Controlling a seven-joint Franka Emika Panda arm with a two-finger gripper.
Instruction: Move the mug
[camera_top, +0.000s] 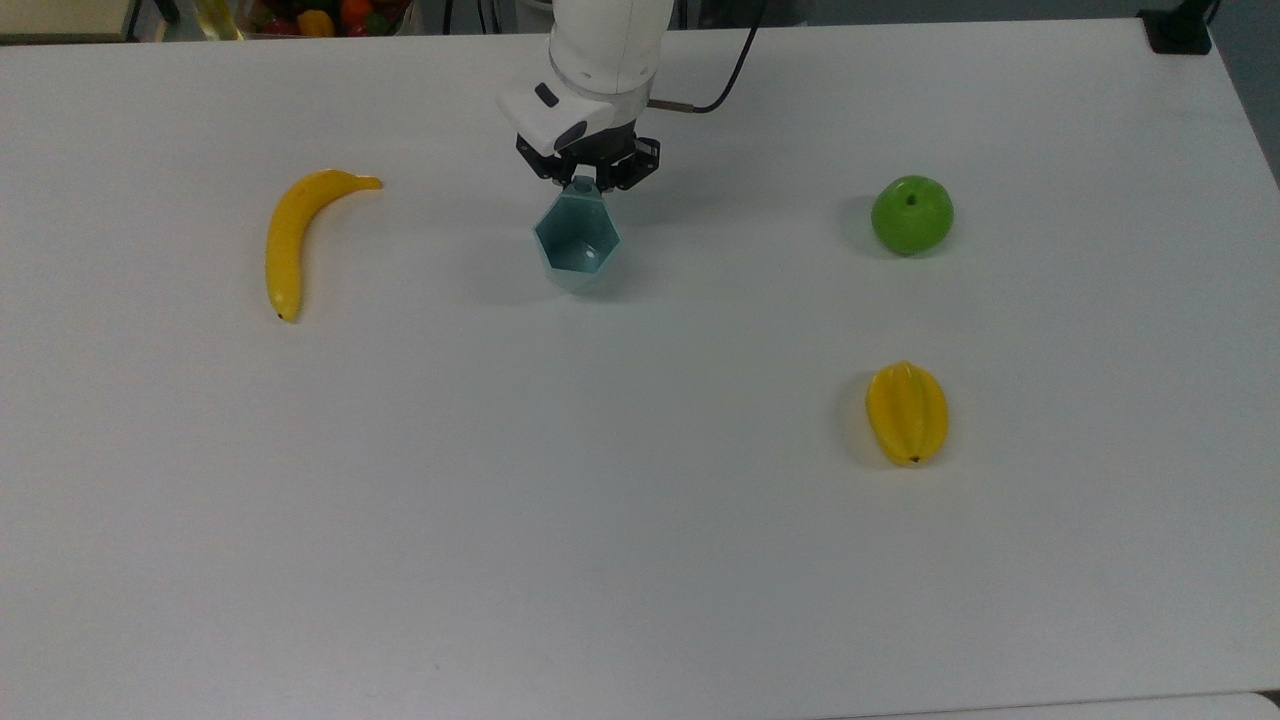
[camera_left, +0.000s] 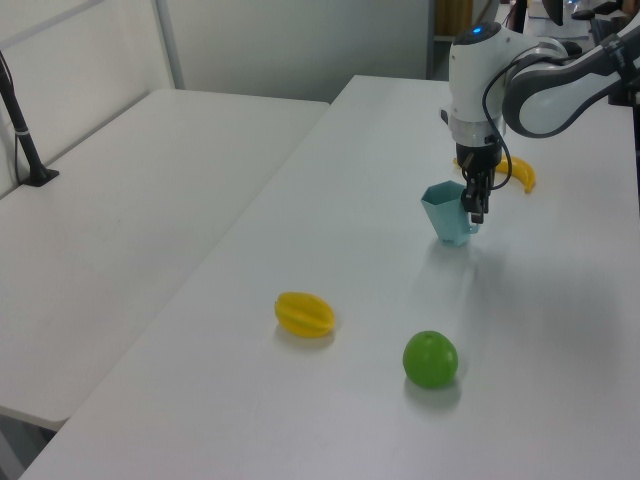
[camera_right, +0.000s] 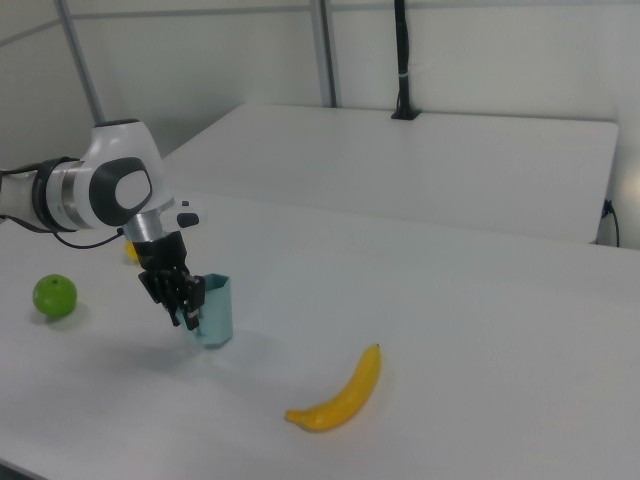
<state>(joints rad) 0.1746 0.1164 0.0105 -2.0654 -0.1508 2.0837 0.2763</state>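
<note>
My arm (camera_right: 95, 190) is the usual glossy white shell with dark grey bands at the joints — rounded links, plainly seen in the right view. A blue light glows on top of the wrist (camera_left: 478, 28) in the left view. The white flange block (camera_top: 553, 113) carries two small black ovals, probably buttons. From its 3 o'clock side in the top view a short metal plug feeds a thin black cable (camera_top: 728, 80) curving off toward 12. The gripper (camera_top: 585, 182) is black — angular linkage fingers under a dark collar.
</note>
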